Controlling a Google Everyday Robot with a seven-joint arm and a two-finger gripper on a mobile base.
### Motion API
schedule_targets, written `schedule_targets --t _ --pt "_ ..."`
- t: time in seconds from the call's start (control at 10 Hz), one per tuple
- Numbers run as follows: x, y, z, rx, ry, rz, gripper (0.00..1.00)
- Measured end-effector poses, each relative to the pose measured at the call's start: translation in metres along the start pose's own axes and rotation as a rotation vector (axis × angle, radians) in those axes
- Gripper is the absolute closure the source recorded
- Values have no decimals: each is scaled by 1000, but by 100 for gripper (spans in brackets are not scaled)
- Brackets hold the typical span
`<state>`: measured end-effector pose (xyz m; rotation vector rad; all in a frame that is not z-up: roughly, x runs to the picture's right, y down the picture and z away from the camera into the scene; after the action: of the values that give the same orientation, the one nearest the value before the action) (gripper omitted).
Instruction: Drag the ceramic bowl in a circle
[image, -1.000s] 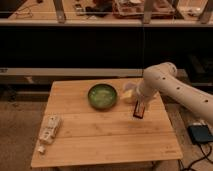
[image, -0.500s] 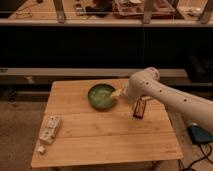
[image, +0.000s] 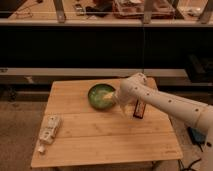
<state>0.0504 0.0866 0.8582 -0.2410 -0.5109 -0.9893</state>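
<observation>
The ceramic bowl (image: 99, 95), round, shallow and glossy green, sits on the wooden table (image: 100, 145) near the middle of its far edge. My pale arm reaches in from the right. Its gripper (image: 111, 97) is down at the bowl's right rim, open, with the tips reaching over the rim into the bowl. The arm hides the right side of the bowl. I cannot tell whether the fingers touch the rim.
A flat, dark-edged reddish box lies on the table just right of the gripper, partly behind the arm. A white power strip lies near the table's left front corner. A dark shelf unit (image: 100, 45) runs behind the table.
The arm has swung left from above the reddish box, and the gripper has come down onto the bowl's right side. The bowl, box and power strip have stayed put.
</observation>
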Motion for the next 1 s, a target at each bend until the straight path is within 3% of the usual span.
schedule_targets --t 0.2,0.4,0.6,0.7,1.0 --pt "7 -11 18 -22 0 -48 20" --pt "18 -16 28 -40 5 -59 20" --pt "24 -21 41 -40 -19 -49 21" --pt "24 -23 46 -34 -36 -48 25" --pt "26 -27 55 -28 -64 -71 53"
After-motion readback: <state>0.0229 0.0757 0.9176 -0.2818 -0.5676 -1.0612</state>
